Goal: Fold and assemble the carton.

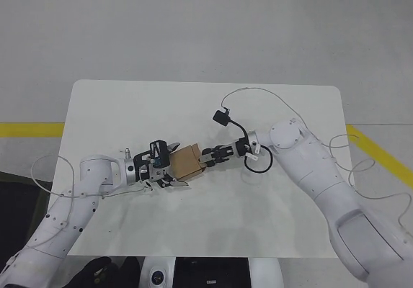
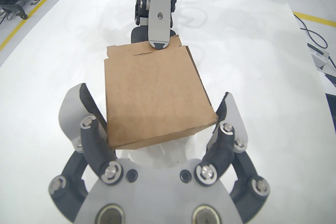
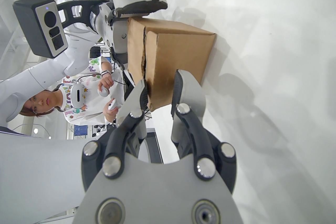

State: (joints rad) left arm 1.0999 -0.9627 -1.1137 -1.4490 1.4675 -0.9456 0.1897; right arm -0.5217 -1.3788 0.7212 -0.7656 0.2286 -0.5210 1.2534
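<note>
Carton [image 1: 188, 161] is held above the table [image 1: 264, 216], slightly toward 9 o'clock of centre. The left gripper [image 2: 155, 92] stands at its 9 o'clock side, fingers spread wide and bracketing the near corners, touching or just beside them (I cannot tell which). The right gripper [image 3: 161, 78] is at 3 o'clock, pinching a flap edge. Expect light, thin corrugated board, stiff along its folds but easily creased; a ragged gap shows at the flap seam. You should hold it by folded edges and corners, not mid-panel, and with modest pressure.
</note>
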